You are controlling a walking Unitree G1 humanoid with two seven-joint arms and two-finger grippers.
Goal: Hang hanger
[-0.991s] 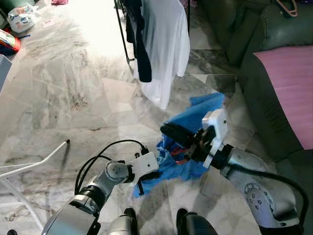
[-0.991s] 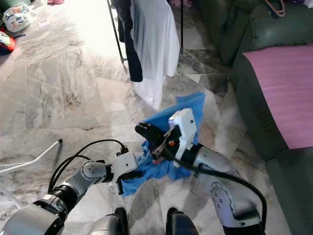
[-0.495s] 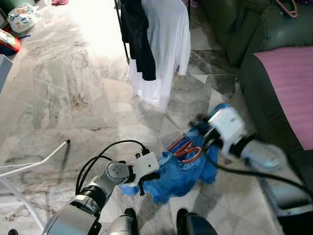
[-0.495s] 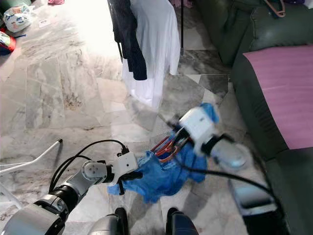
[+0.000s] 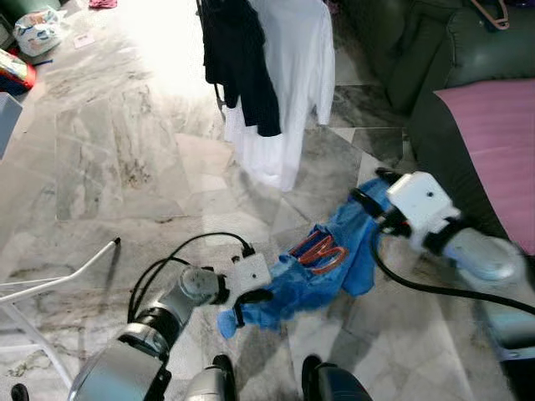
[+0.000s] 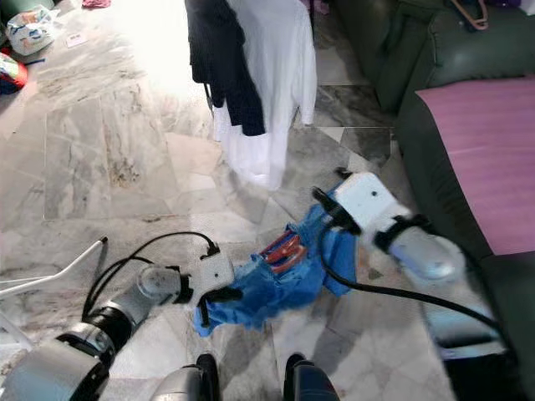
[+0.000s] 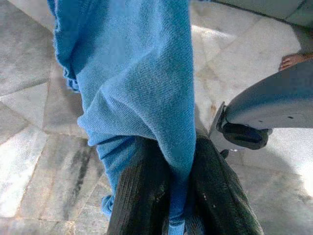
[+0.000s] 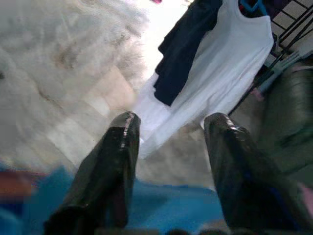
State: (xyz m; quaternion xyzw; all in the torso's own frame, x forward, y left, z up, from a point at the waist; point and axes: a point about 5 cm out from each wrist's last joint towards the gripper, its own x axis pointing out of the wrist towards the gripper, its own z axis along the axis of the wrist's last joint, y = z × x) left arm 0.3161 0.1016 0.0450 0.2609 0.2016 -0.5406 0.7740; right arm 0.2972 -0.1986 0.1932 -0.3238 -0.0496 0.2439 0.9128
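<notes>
A blue garment (image 5: 322,271) with a red-orange hanger (image 5: 318,251) tucked in its folds hangs low over the marble floor, spread between my two arms. My left gripper (image 5: 242,307) is shut on its lower end; in the left wrist view the blue cloth (image 7: 142,83) is pinched between both black fingers (image 7: 142,196). My right gripper (image 5: 370,185) stands open at the garment's upper right end. The right wrist view has blue cloth (image 8: 171,203) lying under the spread fingers (image 8: 112,166), with nothing between them.
A clothes rack ahead carries a white shirt (image 5: 288,75) and a dark garment (image 5: 242,67). A green sofa (image 5: 435,50) with a pink cover (image 5: 501,142) stands on the right. A white frame leg (image 5: 58,280) lies at the left, clutter (image 5: 33,29) at the far left.
My right gripper has let go of the hanger in the cloth and swung right. The garment has sagged and stretched out from the left gripper, which still holds it.
</notes>
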